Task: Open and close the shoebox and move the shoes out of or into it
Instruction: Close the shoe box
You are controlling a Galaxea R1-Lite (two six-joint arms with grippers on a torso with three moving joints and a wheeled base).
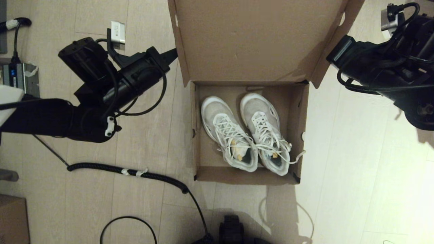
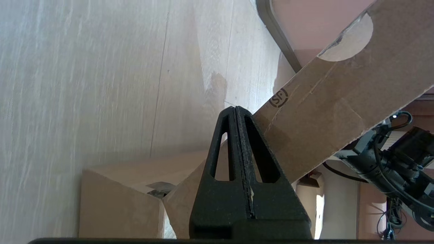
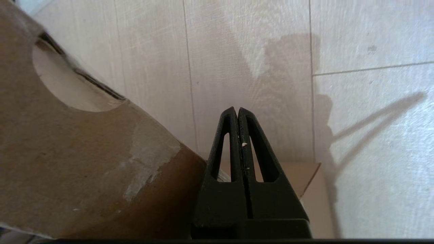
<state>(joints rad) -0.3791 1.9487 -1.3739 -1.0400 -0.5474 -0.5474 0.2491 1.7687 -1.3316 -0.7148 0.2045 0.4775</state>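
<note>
In the head view we see the shoebox [image 1: 249, 178] standing open on the pale wood-look floor [image 1: 356, 152], in the middle of the frame, its hinged lid [image 1: 251, 37] raised and filling the upper centre. Inside the box lie the shoes [image 1: 245, 134], a pair of white lace-up sneakers side by side, toes toward the top of the frame, laces loose, one lace trailing over the box's right wall.

Our left gripper [image 1: 173, 54] reaches in from the left of the frame, its tip right at the lid's left side flap. In the left wrist view the left gripper [image 2: 235, 110] has its two fingers pressed flat together, gripping nothing, with the flap just beside them; we cannot tell whether they touch it.

Our right gripper sits at the upper right, beside the lid's right flap, its tip hidden there. The right wrist view shows the right gripper [image 3: 235, 111] likewise clenched and empty, next to the flap with its round cutout.

A coiled black cable [image 1: 135, 171] runs across the floor at lower left.
</note>
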